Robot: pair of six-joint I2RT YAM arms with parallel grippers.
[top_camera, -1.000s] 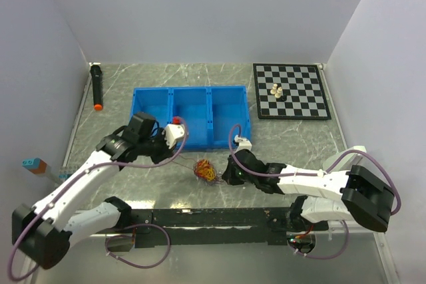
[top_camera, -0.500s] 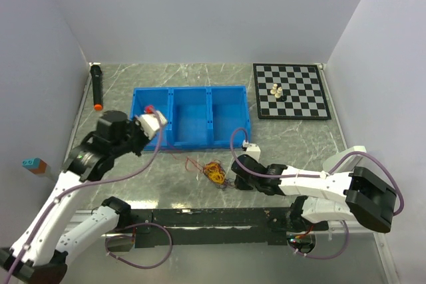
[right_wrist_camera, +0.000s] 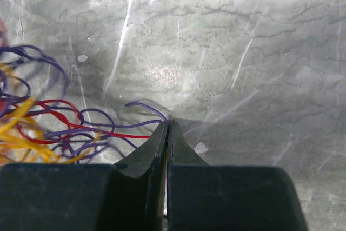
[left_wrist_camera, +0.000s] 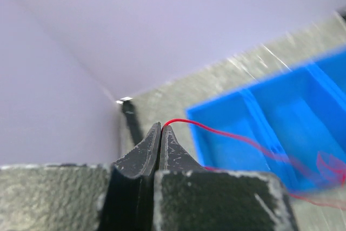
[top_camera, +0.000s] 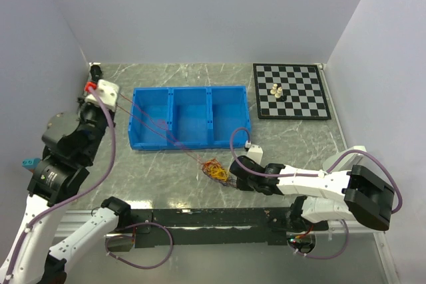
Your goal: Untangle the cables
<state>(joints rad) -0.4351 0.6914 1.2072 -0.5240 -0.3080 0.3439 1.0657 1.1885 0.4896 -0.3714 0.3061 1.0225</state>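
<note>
My left pincer (left_wrist_camera: 162,127) is raised high off the table, left of the blue tray (top_camera: 180,143) and beyond its far left corner. The arm is reared up with the wrist cocked back, and its two dark, rough-grained fingers are pressed flat together on the end of one thin red strand (left_wrist_camera: 216,132). Just past my fingertips a slim black stick (left_wrist_camera: 128,116) lies along the table's left edge. The strand leaves my grip in a small hook. It then runs in a long slack line down over the tray, a glossy plastic box with three square compartments in a row, crossing its left compartment and front wall. It ends in the cables (top_camera: 214,169), a small springy knot of curly yellow-orange, red and dark purple threads. The knot lies on the grey-green marbled table (top_camera: 293,141), just in front of the tray's right half. My right arm lies low and stretched out across the table, right of the knot. My right pincer (right_wrist_camera: 166,125) is closed tight at the knot's edge, where purple and red loops of the cables run into the seam between its fingers. Right of the tray, well apart, lies a black-and-white chessboard (top_camera: 299,101) with a few pale pieces (top_camera: 277,91) clustered on it.
</note>
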